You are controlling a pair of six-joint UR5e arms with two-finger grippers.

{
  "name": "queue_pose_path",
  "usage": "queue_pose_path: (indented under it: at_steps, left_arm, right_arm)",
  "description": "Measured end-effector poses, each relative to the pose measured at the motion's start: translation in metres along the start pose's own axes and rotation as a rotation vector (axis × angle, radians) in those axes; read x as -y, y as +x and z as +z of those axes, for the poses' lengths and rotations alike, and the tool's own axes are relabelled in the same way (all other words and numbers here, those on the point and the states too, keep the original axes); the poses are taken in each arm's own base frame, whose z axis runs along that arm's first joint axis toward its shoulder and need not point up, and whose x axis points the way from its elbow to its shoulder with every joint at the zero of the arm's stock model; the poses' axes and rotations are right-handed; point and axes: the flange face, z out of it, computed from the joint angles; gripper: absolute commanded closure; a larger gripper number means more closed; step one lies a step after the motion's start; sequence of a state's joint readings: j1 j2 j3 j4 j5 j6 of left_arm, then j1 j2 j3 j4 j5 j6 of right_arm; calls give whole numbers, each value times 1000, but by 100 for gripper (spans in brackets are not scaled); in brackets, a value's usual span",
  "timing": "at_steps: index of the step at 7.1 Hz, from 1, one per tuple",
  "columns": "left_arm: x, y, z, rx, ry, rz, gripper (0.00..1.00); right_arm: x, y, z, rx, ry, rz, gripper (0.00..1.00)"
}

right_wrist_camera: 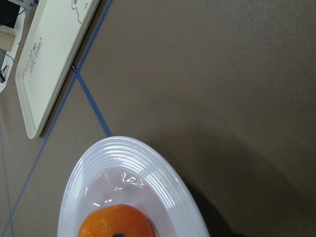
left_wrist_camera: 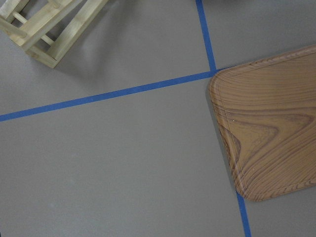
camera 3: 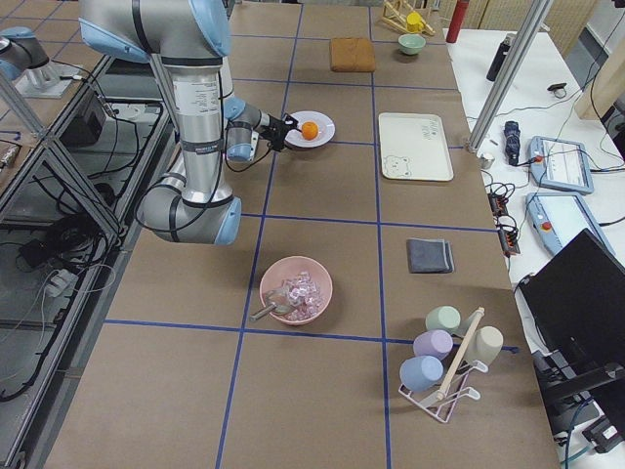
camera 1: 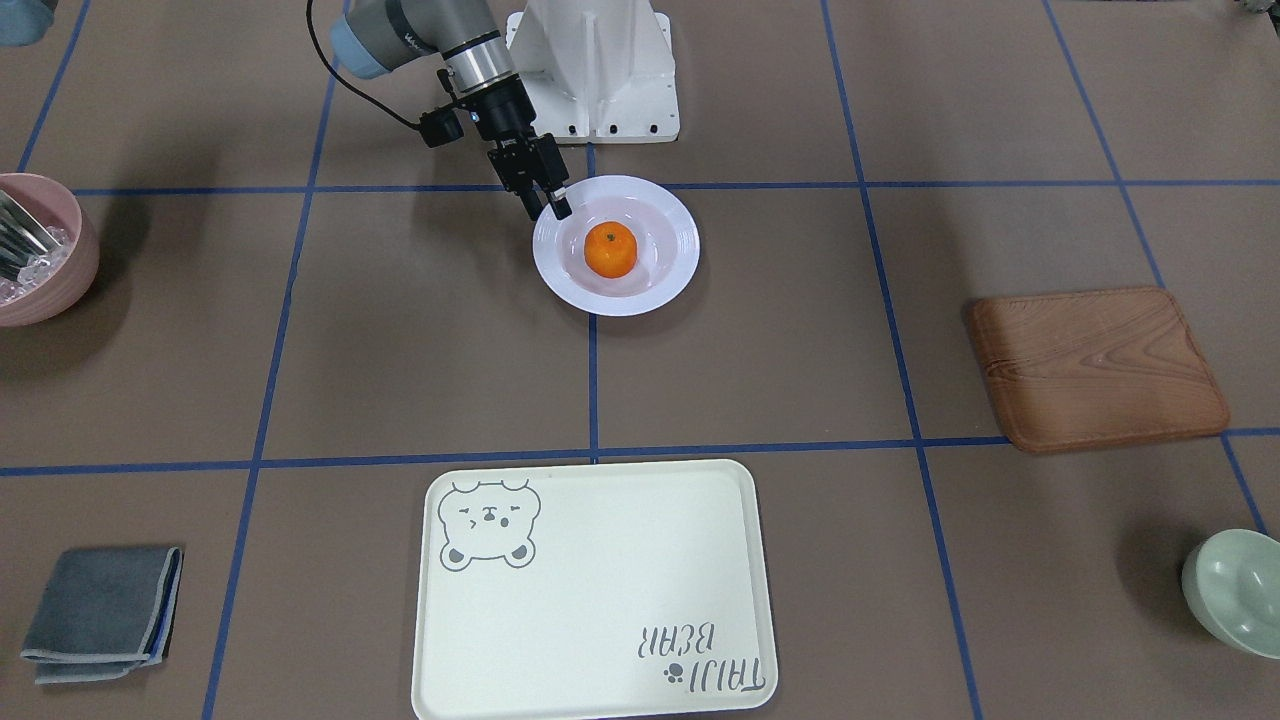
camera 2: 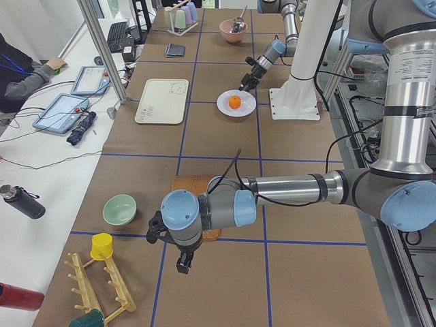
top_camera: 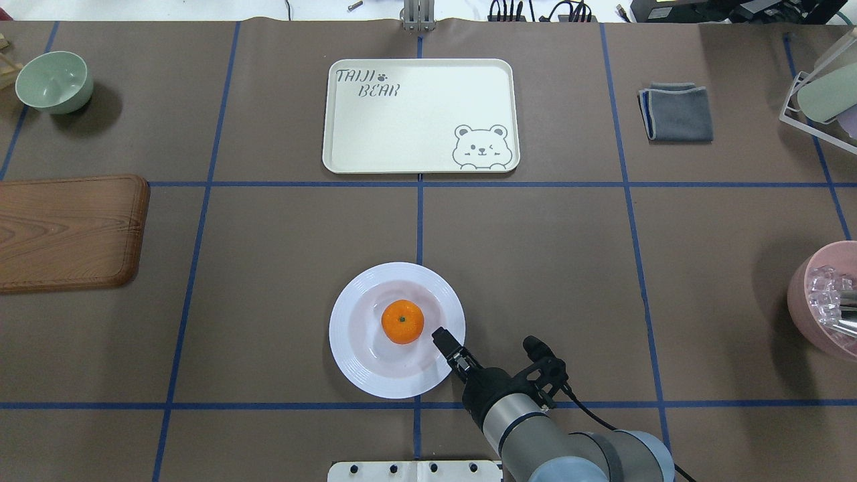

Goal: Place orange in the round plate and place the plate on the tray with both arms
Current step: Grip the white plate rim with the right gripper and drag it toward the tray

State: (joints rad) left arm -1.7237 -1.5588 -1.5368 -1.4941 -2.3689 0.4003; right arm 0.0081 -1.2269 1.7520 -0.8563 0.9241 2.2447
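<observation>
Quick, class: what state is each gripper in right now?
Left gripper: cannot tell.
Right gripper: at the plate rim; mostly open; moving or still, cannot tell.

The orange (top_camera: 402, 321) sits centred in the glossy white round plate (top_camera: 348, 348), well apart from the cream tray (top_camera: 415, 127).
</observation>
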Motion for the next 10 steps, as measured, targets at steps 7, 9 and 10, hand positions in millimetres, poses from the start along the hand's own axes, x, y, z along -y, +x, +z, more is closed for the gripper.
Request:
queue_pose_path:
  at_steps: [7,9,10]
  left_arm:
    - [-8,1,-2,0,6,-32,2]
    - [-14,19,-15,9,32,-138,2]
    - [-20,35,-26,14,55,-194,2]
  right_arm:
    - [4,-14,12,21,19,20,100]
    - [17,-34,8,52,29,42,100]
    - [22,-46,5,71,31,59,100]
